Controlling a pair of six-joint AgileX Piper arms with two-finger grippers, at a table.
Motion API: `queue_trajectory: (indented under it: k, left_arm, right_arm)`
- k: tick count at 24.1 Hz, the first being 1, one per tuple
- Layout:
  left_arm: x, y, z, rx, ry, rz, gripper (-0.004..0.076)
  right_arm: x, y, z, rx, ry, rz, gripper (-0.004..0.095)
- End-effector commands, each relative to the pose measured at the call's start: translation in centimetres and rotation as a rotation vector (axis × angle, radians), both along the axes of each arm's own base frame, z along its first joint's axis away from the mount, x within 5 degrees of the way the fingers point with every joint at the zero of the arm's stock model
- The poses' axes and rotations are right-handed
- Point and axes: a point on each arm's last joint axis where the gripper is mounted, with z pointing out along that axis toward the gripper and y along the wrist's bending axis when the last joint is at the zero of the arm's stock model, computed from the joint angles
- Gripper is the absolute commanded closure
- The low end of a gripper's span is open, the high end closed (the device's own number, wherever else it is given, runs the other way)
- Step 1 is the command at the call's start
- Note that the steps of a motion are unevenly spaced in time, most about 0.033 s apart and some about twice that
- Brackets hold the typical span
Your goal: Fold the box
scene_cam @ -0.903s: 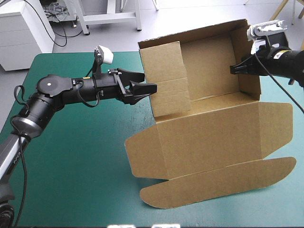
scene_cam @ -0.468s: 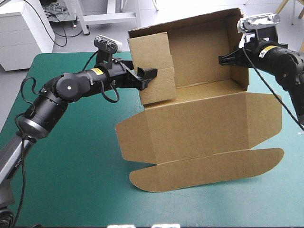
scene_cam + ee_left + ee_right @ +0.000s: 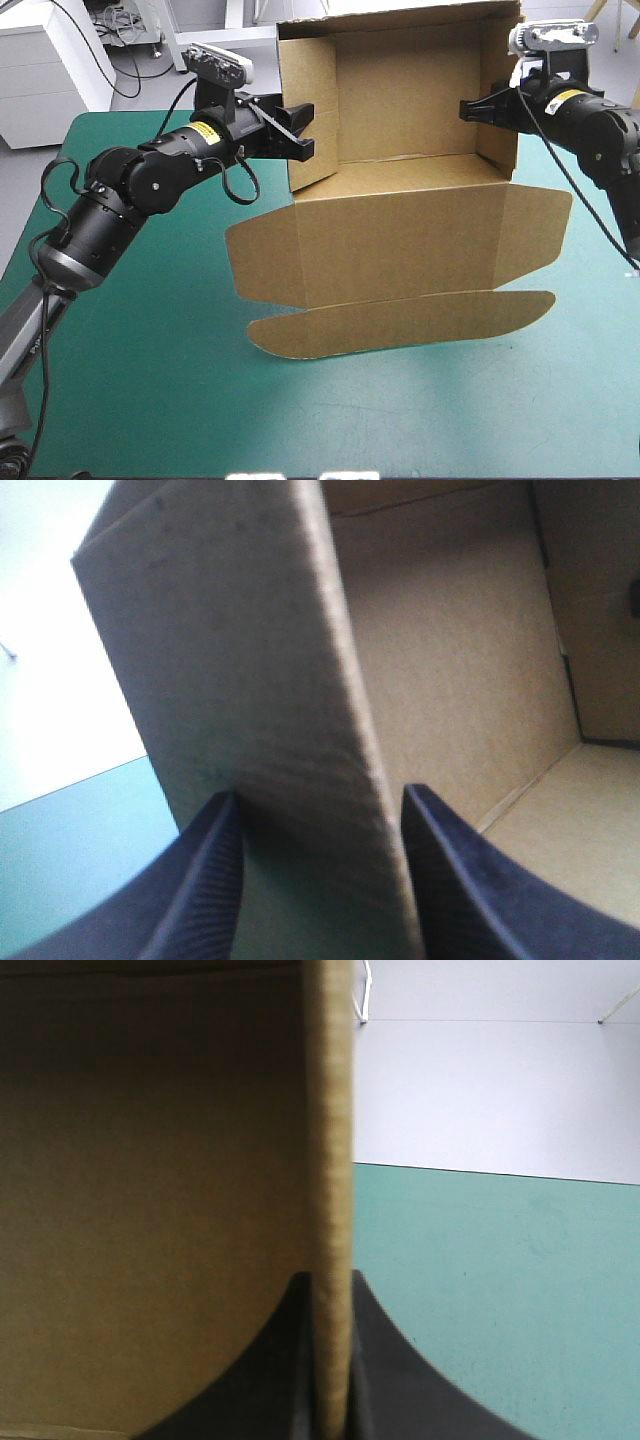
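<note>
The brown box is held up above the table with its back wall and both side walls raised, while the front panel and rounded lid flap hang down toward the near edge. My left gripper is open and straddles the upright left side wall, one finger outside and the other inside the box. In the left wrist view that gripper has the wall's edge between its fingers. My right gripper is shut on the right side wall's edge, and the right wrist view shows this gripper pinching it.
The teal-green cover stretches to the left of the box and in front of the lid flap. The box's back wall stands close to the table's far edge. A white cabinet stands on the floor beyond the far left corner.
The box has shifted left and toward the far edge. Its left side wall has swung from a slant to upright, with my left gripper now around it. My right gripper stayed on the right wall.
</note>
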Motion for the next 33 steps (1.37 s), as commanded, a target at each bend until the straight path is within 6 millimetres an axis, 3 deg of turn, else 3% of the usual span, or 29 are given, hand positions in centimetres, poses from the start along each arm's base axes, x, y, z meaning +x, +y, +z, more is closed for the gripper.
queue_trajectory:
  k: [1, 6, 8, 11, 18, 26, 29, 33]
  left_arm:
    - [-1.2, -0.8, 2.3, -0.078, -0.096, -0.01, 0.0435]
    - [0.1, -1.7, 1.2, -0.128, -0.039, 0.008, 0.0461]
    - [0.4, -1.9, 0.9, -0.138, -0.028, 0.012, 0.0544]
    - [0.7, -2.1, 0.5, -0.13, -0.027, 0.011, 0.0731]
    - [1.4, -2.6, -0.8, -0.092, 0.026, 0.005, 0.0734]
    - [3.9, -3.9, -4.2, 0.119, 0.266, 0.048, 0.0734]
    - [5.2, -4.3, -5.0, 0.224, 0.373, 0.089, 0.0734]
    - [6.2, -5.1, -7.7, 0.335, 0.539, 0.078, 0.0734]
  right_arm:
    - [-1.2, 0.4, 2.8, 0.113, -0.138, 0.023, 0.0923]
    - [-1.2, 0.7, 2.7, 0.137, -0.13, 0.046, 0.0923]
    - [-1.2, 0.7, 2.7, 0.141, -0.128, 0.048, 0.0923]
    - [-1.1, 0.7, 2.6, 0.132, -0.118, 0.054, 0.0923]
    - [-0.6, 0.9, 1.7, 0.107, -0.072, 0.072, 0.0923]
    - [2.4, 1.8, -3.5, 0.05, 0.219, 0.121, 0.0923]
    - [3.3, 3.5, -5.9, 0.0, 0.337, 0.17, 0.0923]
    - [4.3, 5.5, -8.6, -0.048, 0.449, 0.201, 0.0923]
